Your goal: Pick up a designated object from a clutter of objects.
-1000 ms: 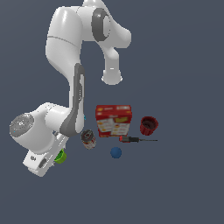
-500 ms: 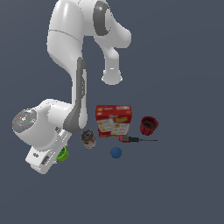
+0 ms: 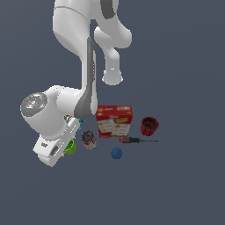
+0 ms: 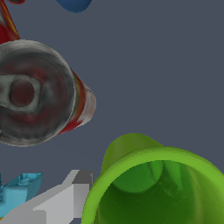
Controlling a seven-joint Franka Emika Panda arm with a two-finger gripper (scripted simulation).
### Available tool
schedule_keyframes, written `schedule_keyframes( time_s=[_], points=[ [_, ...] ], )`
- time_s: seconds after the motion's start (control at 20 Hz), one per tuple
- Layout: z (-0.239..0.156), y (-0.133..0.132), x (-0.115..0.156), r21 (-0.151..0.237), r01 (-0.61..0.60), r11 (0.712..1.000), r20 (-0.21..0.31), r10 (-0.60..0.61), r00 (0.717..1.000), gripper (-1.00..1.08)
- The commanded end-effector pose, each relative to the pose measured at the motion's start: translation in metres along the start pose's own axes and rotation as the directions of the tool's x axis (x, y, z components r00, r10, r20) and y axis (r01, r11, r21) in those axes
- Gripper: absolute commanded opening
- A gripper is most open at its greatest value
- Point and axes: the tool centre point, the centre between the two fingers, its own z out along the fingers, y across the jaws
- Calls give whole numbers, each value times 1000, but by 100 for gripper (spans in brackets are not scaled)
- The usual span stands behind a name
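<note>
Lime-green cup [image 4: 157, 188]: round, thick rim, hollow, upright; gripper [image 4: 65, 199] state unclear.

Ext cam high, far, looking down; wrist cam very close, downward; shared: green cup [image 3: 70, 146] [image 4: 159, 183], can [image 3: 89, 139] [image 4: 37, 92].

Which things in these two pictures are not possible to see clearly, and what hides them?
- Round lime-green cup: exterior view, mostly behind the white arm; wrist view, cut by the picture edge.
- Hand: in the wrist view only one grey finger shows beside the cup; open or shut is unclear.
- Cyan block: wrist view, cut by the edge.
- Writing on the red cracker box: too small.
</note>
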Motion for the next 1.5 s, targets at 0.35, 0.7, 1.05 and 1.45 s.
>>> schedule_keyframes(
  time_s=[0.35, 0.7, 1.05, 1.45],
  points=[
    [-72, -50, 51, -3, 1, 1000, 1, -1, 1000, -100],
    [-132, -92, 94, -3, 1, 1000, 2, -1, 1000, -100],
    [-196, -136, 139, -4, 1, 1000, 3, -1, 1000, -100],
    [-268, -184, 190, -4, 1, 1000, 4, -1, 1000, -100]
  ],
)
